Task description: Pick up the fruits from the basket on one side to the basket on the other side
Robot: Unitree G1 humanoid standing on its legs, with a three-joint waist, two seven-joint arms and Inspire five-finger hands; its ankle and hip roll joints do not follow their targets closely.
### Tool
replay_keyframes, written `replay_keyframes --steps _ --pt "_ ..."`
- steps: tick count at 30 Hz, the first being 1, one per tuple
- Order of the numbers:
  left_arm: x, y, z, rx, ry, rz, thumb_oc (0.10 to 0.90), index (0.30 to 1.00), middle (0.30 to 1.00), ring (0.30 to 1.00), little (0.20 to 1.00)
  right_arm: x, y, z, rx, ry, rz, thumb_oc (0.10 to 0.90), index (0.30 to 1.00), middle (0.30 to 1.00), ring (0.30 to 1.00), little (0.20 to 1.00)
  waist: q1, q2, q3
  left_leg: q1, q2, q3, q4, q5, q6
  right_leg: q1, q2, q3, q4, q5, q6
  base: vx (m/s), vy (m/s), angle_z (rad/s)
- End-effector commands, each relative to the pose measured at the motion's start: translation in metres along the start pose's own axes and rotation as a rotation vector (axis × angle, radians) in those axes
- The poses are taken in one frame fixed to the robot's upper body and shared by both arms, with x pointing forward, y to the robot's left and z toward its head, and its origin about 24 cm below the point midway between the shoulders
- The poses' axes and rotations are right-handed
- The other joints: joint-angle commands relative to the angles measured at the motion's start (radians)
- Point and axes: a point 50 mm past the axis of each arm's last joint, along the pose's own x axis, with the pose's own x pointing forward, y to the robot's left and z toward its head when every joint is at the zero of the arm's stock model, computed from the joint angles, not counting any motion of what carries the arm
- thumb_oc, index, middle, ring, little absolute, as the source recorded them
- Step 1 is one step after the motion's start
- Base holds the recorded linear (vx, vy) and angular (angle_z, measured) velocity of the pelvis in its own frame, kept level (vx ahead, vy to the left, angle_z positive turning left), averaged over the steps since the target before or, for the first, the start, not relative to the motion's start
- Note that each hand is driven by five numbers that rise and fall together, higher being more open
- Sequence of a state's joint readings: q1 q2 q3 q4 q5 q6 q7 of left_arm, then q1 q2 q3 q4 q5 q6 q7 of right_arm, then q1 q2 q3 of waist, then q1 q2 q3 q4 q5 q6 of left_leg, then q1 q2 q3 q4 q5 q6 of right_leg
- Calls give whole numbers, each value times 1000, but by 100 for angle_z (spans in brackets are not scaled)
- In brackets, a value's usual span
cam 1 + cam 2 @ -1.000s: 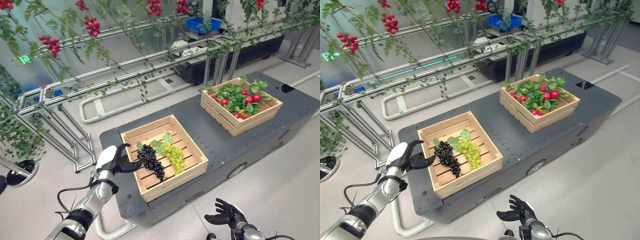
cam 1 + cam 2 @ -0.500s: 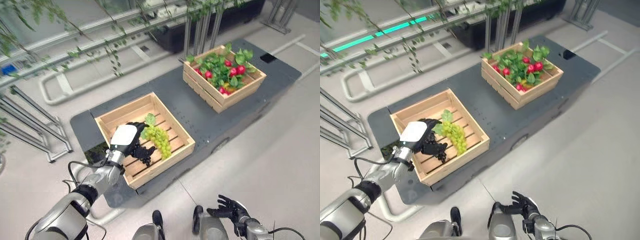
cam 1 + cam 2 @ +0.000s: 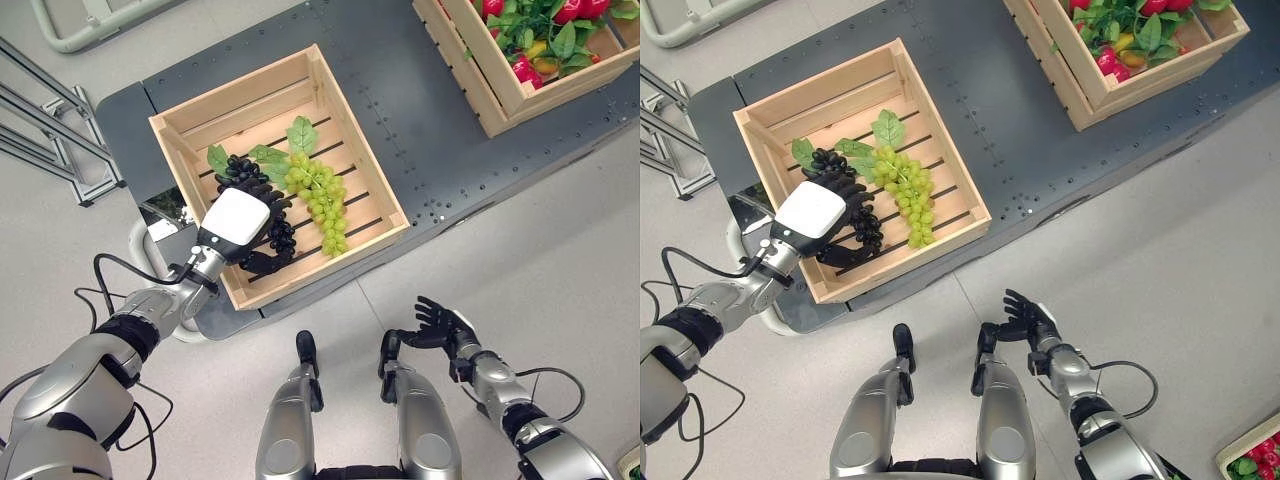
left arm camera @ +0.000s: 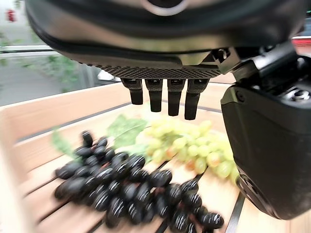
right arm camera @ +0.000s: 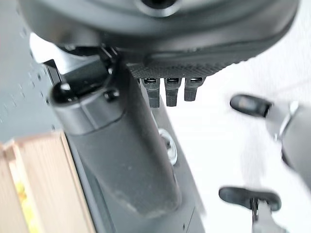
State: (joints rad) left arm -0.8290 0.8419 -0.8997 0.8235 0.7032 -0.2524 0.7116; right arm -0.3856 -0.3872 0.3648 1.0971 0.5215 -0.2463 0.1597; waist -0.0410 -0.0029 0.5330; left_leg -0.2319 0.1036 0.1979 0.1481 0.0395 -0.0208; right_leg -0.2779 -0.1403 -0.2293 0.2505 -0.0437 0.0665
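Left hand (image 3: 236,222) down inside the near wooden crate (image 3: 330,102), directly over the lower part of the black grape bunch (image 3: 845,199), fingers (image 4: 166,95) straight and relaxed above the fruit in the left wrist view, nothing gripped. Black grapes lying on the slatted crate floor with green leaves at the top end, a little apart from the green grape bunch (image 3: 319,196), which stretches along the slats toward the crate's right half with a leaf (image 3: 301,134) above it. Both bunches resting in the crate, neither lifted. Crate seated on the dark grey worktop (image 3: 392,85). Second wooden crate (image 3: 1092,84) further along the same worktop, well apart toward the robot's right, holding red fruit (image 3: 1113,67) and a yellow piece among green leaves. Right hand (image 3: 439,325) low over the pale floor (image 3: 560,260), away from both crates, fingers spread and loosely extended, empty.
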Motion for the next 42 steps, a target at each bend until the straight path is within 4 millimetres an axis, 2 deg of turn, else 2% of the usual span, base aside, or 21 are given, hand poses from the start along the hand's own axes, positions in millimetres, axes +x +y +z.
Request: replay_keyframes --steps 1,7,16,21,27,33,38,42 --pt "25 73 -45 72 129 288 800 900 900 900 900 -14 -21 -14 -3 21 -44 800 900 900 900 900 -5 5 -18 -76 45 -8 128 -78 -40 -2 -69 -16 69 -63 11 -48 63 2" --pt "24 85 -54 176 107 279 800 900 900 900 900 -15 -21 -18 -21 39 -38 800 900 900 900 900 8 1 -13 -93 43 -8 134 -80 -47 -13 -65 -36 81 -75 7 -40 25 3" --pt "47 117 -42 477 -94 139 800 900 900 900 900 -8 -24 -1 -33 4 -32 800 900 900 900 900 11 -20 -13 -166 56 -6 195 -100 -52 -59 -66 -37 100 -77 10 -24 34 10" --pt "56 143 -49 584 -85 65 800 900 900 900 900 -8 -27 1 -35 3 -28 800 900 900 900 900 14 -46 -13 -208 63 -3 222 -111 -51 -86 -61 -35 94 -68 18 -14 19 3" --pt "61 169 -54 662 -85 102 800 900 900 900 900 -11 -29 -3 8 -4 -33 800 900 900 900 900 19 -75 -13 -273 67 -23 268 -129 -44 -127 -52 -34 91 -50 25 5 -5 6" --pt "61 169 -61 724 -80 38 800 900 900 900 900 -8 -27 6 15 -38 -28 800 900 900 900 900 17 -93 -13 -322 69 -26 284 -133 -39 -169 -54 -36 83 -29 35 20 51 6" --pt "66 175 -64 754 -50 12 800 900 900 900 900 -4 -26 21 18 -99 -9 800 900 900 900 900 8 -112 -13 -392 73 -23 295 -138 -29 -244 -59 -32 90 -14 44 22 65 -2" --pt "69 181 -67 769 -29 -3 800 900 900 900 900 -4 -26 27 35 -142 -12 800 900 900 900 900 -1 -115 -13 -449 70 -27 306 -142 -22 -305 -60 -26 90 0 48 11 58 1"
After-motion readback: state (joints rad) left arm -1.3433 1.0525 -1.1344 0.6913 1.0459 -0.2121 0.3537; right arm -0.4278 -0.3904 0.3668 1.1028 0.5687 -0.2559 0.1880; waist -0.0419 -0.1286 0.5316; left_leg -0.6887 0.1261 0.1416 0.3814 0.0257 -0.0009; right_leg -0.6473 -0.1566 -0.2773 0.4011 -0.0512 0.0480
